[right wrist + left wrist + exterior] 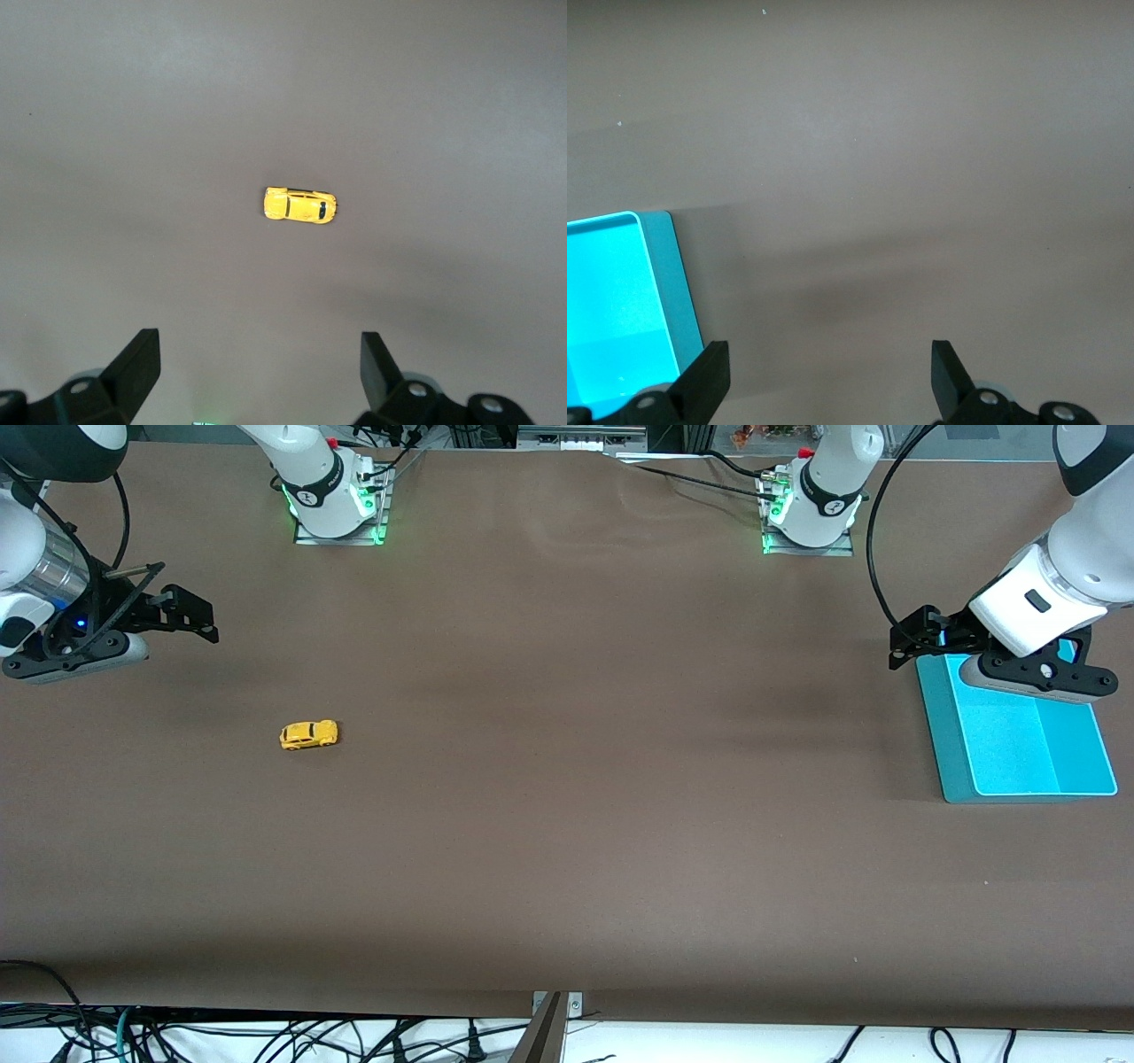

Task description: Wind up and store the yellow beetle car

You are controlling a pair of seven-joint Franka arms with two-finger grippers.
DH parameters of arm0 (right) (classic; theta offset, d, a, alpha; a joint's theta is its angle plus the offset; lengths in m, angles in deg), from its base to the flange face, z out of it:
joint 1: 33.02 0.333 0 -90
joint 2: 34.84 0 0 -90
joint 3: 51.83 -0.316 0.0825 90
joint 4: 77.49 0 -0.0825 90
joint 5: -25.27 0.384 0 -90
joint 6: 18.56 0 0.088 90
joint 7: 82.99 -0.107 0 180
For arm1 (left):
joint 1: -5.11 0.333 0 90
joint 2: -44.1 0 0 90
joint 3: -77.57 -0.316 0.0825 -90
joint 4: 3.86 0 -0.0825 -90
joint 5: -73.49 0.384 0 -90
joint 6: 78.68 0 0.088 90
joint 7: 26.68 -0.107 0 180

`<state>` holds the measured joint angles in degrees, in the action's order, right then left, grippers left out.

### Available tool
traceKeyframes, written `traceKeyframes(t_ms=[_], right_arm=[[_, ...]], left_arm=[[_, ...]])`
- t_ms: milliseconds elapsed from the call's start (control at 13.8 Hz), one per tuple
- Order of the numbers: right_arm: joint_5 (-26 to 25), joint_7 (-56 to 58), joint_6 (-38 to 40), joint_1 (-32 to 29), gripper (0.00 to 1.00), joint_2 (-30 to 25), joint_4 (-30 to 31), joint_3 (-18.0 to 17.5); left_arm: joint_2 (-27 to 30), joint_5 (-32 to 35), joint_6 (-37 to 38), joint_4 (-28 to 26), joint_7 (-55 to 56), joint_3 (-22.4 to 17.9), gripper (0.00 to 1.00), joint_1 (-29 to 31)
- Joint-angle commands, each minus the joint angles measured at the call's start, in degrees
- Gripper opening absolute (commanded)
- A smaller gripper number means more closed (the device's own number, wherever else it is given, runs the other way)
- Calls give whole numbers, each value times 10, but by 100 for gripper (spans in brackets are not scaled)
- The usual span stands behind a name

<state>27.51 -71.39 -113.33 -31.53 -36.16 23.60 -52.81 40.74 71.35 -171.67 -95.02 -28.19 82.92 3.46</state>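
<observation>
Turquoise tray (pixel 1019 775) on the brown table (pixel 567 850) at the left arm's end, shallow, white-rimmed, nothing visible inside; partly under the left gripper (pixel 912 636), which hangs over the tray's corner farthest from the front camera, fingers (pixel 709 376) spread wide, holding nothing. Yellow beetle car (pixel 308 734) toward the right arm's end, upright on its wheels, alone on bare table; small, bright yellow, rounded body, dark windows; lies ahead of the right gripper (pixel 190 615), well apart from it, centred between the spread fingers (pixel 137 363) in the right wrist view; right gripper raised over the table, jaws wide, empty.
</observation>
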Motion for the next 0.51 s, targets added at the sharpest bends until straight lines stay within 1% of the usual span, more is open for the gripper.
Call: traceKeyframes(t_ms=[0,435], right_arm=[[-8,-7,16,-3,100,4,-16,-3],[-8,-8,17,-2,100,4,-13,-3]], left_arm=[[-8,1,16,20,5,3,100,1],[-8,2,15,20,5,2,100,1]])
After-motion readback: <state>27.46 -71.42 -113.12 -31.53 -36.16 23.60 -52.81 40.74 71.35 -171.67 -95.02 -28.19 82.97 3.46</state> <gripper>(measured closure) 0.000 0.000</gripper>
